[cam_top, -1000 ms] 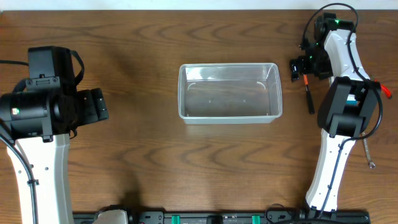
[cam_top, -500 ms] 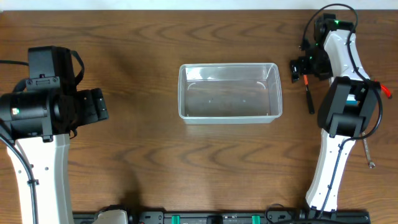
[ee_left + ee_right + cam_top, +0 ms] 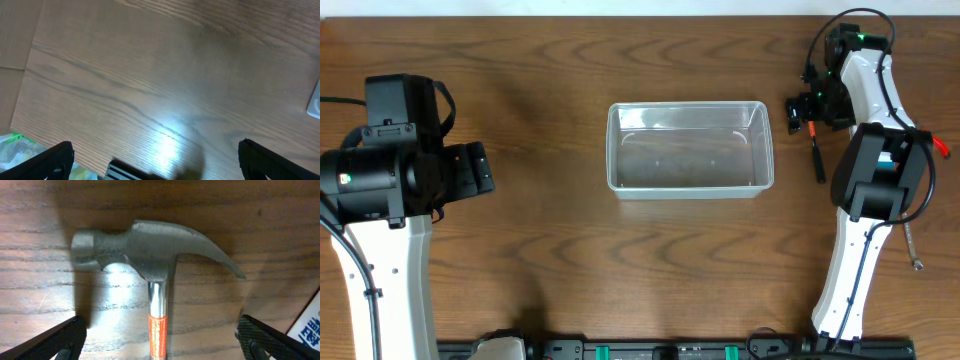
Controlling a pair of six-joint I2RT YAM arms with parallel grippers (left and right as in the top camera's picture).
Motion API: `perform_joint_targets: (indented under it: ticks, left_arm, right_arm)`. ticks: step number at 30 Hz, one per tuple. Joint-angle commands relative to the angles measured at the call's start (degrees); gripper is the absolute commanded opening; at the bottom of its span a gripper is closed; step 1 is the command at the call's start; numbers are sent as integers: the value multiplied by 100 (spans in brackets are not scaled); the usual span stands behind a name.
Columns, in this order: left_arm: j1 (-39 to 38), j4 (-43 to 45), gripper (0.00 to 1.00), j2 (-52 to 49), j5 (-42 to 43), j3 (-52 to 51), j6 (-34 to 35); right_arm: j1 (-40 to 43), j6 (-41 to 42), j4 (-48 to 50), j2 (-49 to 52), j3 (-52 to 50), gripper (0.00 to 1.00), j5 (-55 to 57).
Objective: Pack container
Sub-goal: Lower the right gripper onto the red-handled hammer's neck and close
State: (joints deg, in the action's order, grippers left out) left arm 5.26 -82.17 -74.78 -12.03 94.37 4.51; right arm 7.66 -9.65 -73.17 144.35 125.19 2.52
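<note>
The right end effector, spread wide, hovers over a steel claw hammer whose chrome, orange-banded handle is cut off below. The left end effector is likewise spread. The clear, round-cornered plastic container sits open-side up, mid-way across the wood-grain surface, long axis running arm to arm.

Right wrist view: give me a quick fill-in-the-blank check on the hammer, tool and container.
The right tool hangs ____ over the hammer.
The hammer's shaft carries an ____ band.
The container is ____, with nothing packed yet.
Missing words: open; orange; empty.
</note>
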Motion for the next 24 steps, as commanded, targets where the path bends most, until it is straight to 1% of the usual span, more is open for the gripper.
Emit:
perform_joint_targets:
  ticks: [1,9,11,14,15,19,20,23,24]
  left_arm:
    - [31,-26,98,-9,-44,31,55]
    - [28,-26,98,-9,-44,31,55]
    - [28,-26,98,-9,-44,31,55]
    - [28,-26,98,-9,-44,31,55]
    - [28,-26,98,-9,-44,31,55]
    - [28,-26,98,-9,-44,31,55]
    - [28,-26,98,-9,-44,31,55]
    - [28,-26,98,-9,-44,31,55]
    - [31,-26,98,-9,-44,31,55]
  right_arm:
    - [20,-26,98,109,-129,99,116]
    - [20,-24,210,109,-129,91,116]
    - [20,-24,225,109,-129,84,116]
    - [20,-24,225,109,-129,70,129]
    - [20,-20,223,109,-129,68,160]
    - [20,-22,186,109,-129,67,227]
    - [20,-20,181,109,-129,65,256]
    - [20,-20,173,109,-129,53,330]
    - [20,-24,166,109,-129,48,332]
